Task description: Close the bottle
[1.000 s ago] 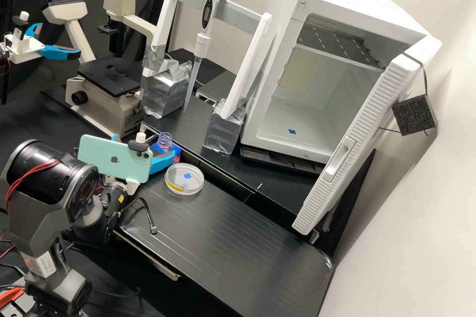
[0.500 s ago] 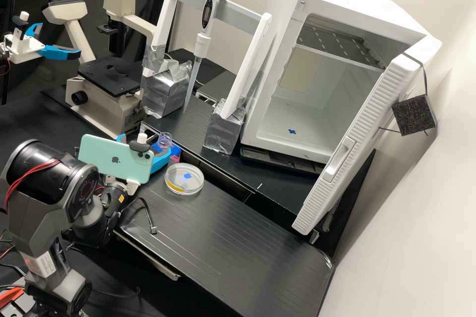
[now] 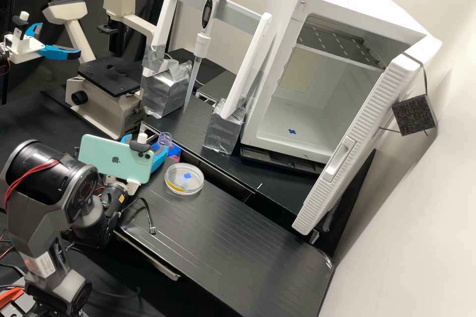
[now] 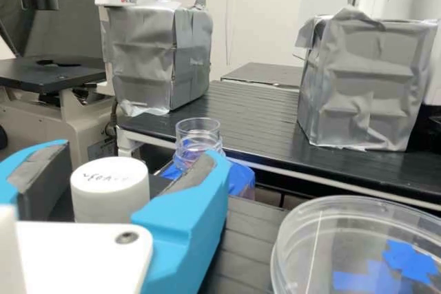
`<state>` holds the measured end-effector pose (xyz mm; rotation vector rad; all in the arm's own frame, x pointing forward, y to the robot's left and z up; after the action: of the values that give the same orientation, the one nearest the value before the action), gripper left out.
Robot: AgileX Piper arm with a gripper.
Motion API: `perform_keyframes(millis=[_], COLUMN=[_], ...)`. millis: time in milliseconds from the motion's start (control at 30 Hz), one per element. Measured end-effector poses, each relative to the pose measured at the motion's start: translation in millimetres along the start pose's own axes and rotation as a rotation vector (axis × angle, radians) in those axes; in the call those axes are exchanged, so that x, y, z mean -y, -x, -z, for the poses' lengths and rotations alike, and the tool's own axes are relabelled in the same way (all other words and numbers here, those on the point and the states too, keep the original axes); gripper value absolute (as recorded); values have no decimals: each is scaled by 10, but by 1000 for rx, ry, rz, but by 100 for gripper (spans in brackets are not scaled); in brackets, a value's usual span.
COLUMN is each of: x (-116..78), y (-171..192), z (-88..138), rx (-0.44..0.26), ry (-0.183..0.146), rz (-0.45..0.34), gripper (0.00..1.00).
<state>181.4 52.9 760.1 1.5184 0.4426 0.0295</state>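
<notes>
At left, a microscope stands at the rear of the black worktop. In front of it, a pale green phone is mounted on the arm. To the right is the tool, its blue fingers closed. Next is the bottle, upright and uncapped, just beyond the fingertips; whether they touch it cannot be told. A blue block is at the bottle's lower part. Further right, a clear round dish lies on the worktop, near the bottle, showing a yellow area and a blue patch. Behind the dish, a pipette hangs upright, tip down, in a white stand with foil-wrapped feet. At far right, a white cabinet stands with its door open.
</notes>
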Motion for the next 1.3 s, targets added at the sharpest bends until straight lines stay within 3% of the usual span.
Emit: perform_keyframes(millis=[900,1300], x=[-26,-171], y=[12,52], z=[32,113], rx=[-16,-65], ry=[4,-2], rz=[-14,-77], gripper=[0,0])
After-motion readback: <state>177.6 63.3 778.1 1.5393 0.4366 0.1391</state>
